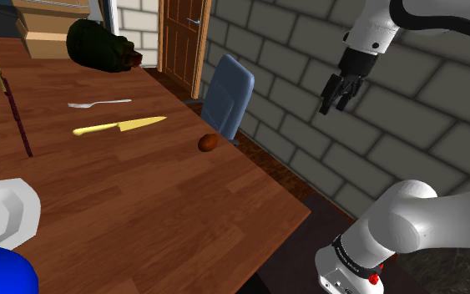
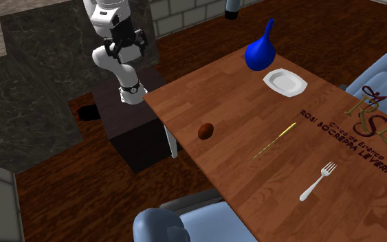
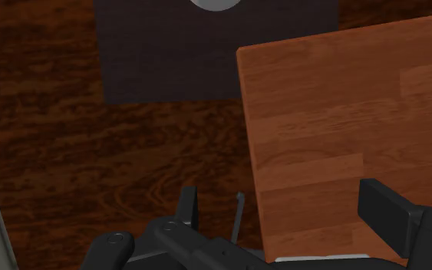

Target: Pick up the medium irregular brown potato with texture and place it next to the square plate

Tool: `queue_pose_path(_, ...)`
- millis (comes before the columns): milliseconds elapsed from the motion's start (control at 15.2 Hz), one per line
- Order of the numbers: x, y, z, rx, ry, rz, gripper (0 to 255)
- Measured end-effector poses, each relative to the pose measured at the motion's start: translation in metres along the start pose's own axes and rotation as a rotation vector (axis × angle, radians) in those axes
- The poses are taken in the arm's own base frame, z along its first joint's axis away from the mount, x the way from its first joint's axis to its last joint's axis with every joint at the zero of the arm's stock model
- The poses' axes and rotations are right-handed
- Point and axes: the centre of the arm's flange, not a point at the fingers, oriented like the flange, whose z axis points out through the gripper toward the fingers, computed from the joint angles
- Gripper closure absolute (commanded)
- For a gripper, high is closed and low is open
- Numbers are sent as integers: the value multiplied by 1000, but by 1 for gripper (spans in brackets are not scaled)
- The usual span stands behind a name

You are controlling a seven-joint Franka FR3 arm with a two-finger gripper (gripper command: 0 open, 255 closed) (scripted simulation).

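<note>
Clearly nothing is gripped: the hand (image 1: pixel 333 102) hangs wide open beyond the table's (image 1: pixel 141 192) edge.
The potato (image 1: pixel 208 143) lies near the edge by the chair (image 1: pixel 229 92), well apart from the plate (image 2: pixel 285 82). It looks firm, light, rounded, likely to roll; gripping across its narrow middle seems safest. Its underside is hidden, its skin hard to make out; the shoulder view cuts the plate off.

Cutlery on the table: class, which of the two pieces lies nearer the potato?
The yellow knife; the pale fork lies beyond it, farther from the brown potato.
</note>
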Motion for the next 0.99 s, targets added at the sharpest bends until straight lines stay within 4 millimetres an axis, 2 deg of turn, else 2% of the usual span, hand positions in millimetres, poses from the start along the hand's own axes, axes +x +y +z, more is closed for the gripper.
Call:
queue_pose_path(198,6,-10,10,0,7,28,0)
queue_pose_path(594,32,-61,52,-2,46,166,0)
queue_pose_path(990,78,-108,97,-3,85,310,0)
